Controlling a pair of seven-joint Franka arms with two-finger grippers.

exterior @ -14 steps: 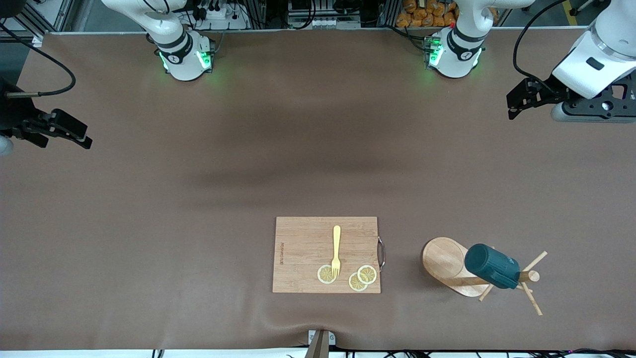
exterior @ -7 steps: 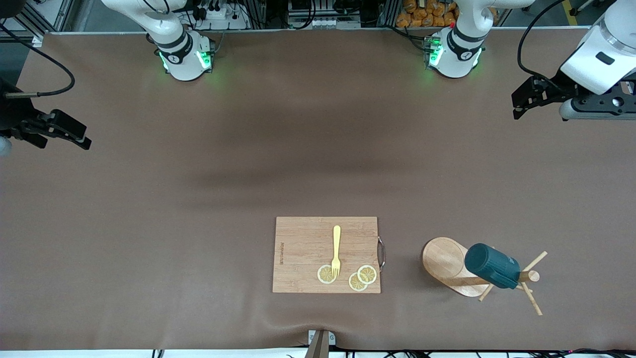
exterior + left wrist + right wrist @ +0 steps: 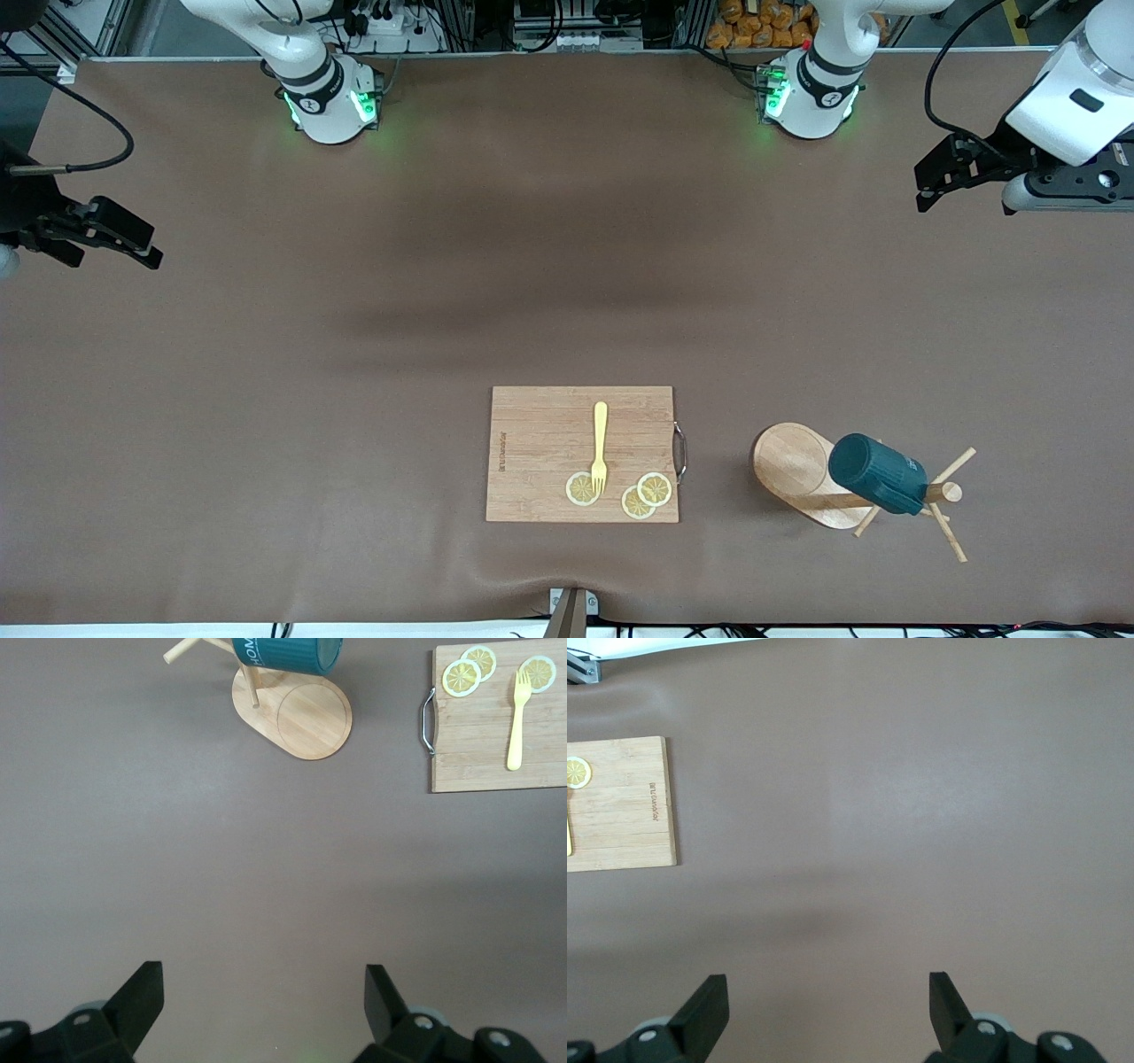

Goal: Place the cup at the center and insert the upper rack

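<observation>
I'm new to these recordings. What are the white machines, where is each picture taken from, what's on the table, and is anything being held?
The white machines are two robot arms bolted along one edge of a brown table. The wide picture looks down from a high camera facing them; the other two come from cameras on each arm's wrist, with the black fingertips showing at the edge.

The left gripper hangs over its own end of the table, the right gripper over the other end. Both are open and empty.

On the table near the camera lie a wooden cutting board with a yellow fork and lemon slices. Beside it, toward the left arm's end, stands a wooden mug tree with a dark green cup on it.
</observation>
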